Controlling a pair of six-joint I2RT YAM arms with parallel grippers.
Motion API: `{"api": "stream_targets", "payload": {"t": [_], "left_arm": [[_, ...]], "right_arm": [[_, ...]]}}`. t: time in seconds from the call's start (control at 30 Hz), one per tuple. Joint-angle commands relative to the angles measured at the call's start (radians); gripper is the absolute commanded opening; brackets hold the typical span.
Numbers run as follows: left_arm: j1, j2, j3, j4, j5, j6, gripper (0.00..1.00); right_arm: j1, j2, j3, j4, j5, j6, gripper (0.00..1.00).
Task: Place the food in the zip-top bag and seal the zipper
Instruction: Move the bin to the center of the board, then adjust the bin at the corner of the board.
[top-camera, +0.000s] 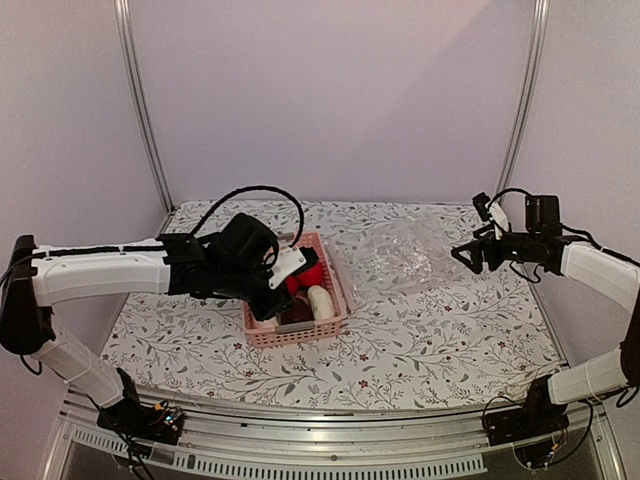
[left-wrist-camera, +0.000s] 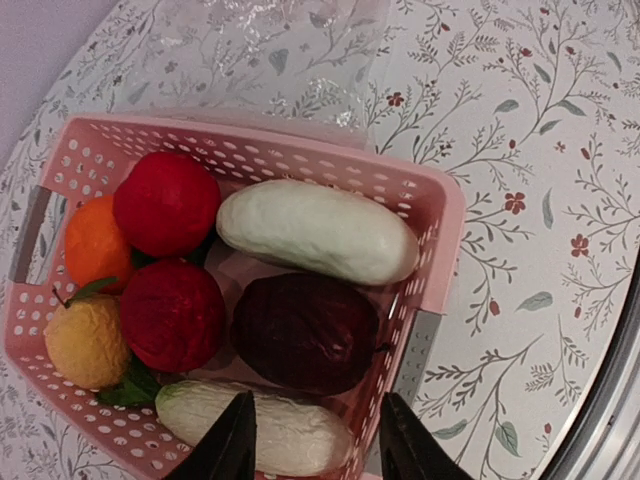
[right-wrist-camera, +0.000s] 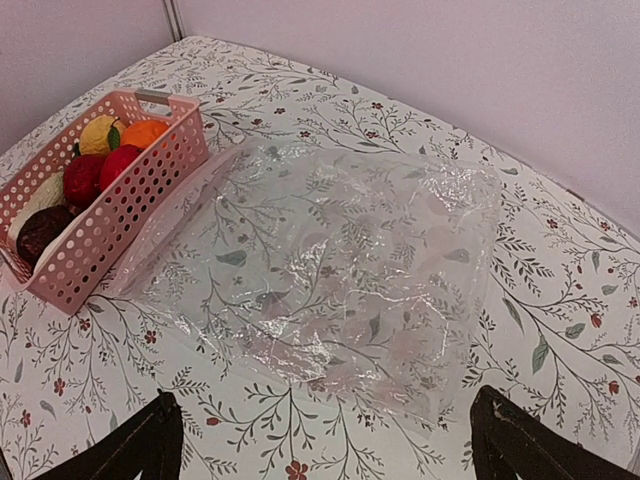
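Note:
The food lies in a pink basket (left-wrist-camera: 440, 215): two red pieces (left-wrist-camera: 167, 203), an orange one (left-wrist-camera: 97, 243), a yellow one (left-wrist-camera: 86, 342), a dark maroon one (left-wrist-camera: 305, 332) and two white oblong pieces (left-wrist-camera: 318, 230). My left gripper (left-wrist-camera: 315, 450) hangs open just above the maroon piece and the near white piece, holding nothing; it shows over the basket in the top view (top-camera: 272, 306). The clear zip-top bag (right-wrist-camera: 340, 260) lies flat and empty on the table right of the basket (right-wrist-camera: 110, 215). My right gripper (right-wrist-camera: 330, 450) is wide open, raised at the bag's right side (top-camera: 464, 253). I cannot make out the zipper.
The floral tablecloth (top-camera: 430, 330) covers the table. The bag's left edge touches the basket's side. Pale lilac walls and two metal posts (top-camera: 140, 110) stand behind. The table's metal front rail (top-camera: 330, 420) runs between the arm bases.

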Motion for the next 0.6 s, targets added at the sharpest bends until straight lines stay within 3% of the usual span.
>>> {"api": "stream_targets", "payload": {"t": [0.0, 0.2, 0.3, 0.57], "left_arm": [[0.024, -0.065, 0.024, 0.053, -0.123, -0.123, 0.44], [0.186, 0.034, 0.136, -0.136, -0.268, -0.434, 0.42], [0.271, 0.092, 0.171, -0.221, -0.261, -0.598, 0.40], [0.316, 0.119, 0.121, -0.136, -0.181, -0.768, 0.40]], "right_arm": [[0.008, 0.015, 0.012, -0.019, -0.016, -0.010, 0.99], [0.014, 0.019, 0.012, -0.023, -0.020, -0.010, 0.99], [0.019, 0.025, 0.014, -0.026, -0.019, -0.013, 0.99], [0.024, 0.028, 0.016, -0.034, -0.010, -0.025, 0.99]]}}
